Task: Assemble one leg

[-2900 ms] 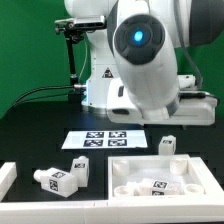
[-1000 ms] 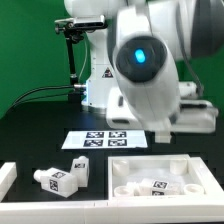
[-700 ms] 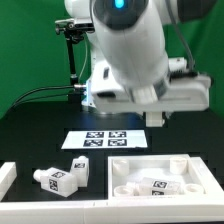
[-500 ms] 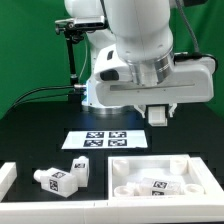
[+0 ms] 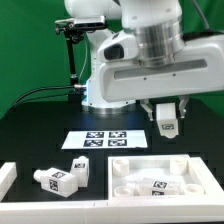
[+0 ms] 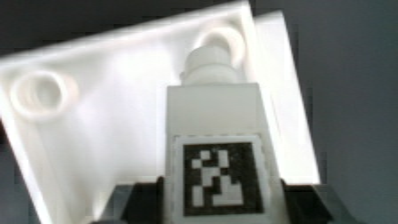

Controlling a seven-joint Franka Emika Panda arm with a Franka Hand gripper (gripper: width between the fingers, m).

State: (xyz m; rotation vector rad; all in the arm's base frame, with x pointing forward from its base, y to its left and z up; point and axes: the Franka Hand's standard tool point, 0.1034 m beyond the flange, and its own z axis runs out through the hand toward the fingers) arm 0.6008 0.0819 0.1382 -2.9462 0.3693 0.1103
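My gripper (image 5: 167, 116) is shut on a leg (image 5: 168, 121), a stubby white peg with a black-and-white tag, and holds it in the air above the far right corner of the large white tray-like piece (image 5: 186, 162). In the wrist view the leg (image 6: 217, 120) stands between my dark fingers (image 6: 135, 200), its tag facing the camera and its narrow tip pointing down at the tray-like piece (image 6: 107, 130). The tip is still well above and short of one round hole (image 6: 214, 42); another hole (image 6: 39, 92) lies to the side. Two more legs (image 5: 58, 180) (image 5: 82, 168) lie on the table at the exterior view's left.
The marker board (image 5: 108, 140) lies flat in the middle of the black table. More white parts (image 5: 152, 184) lie inside the tray-like piece. A white rim piece (image 5: 8, 176) sits at the exterior view's left edge. A camera stand (image 5: 72, 50) stands behind.
The arm came down on the leg that stood beside the tray-like piece's far right corner, then rose. That leg is now off the table, held in my gripper, slightly further to the exterior view's right.
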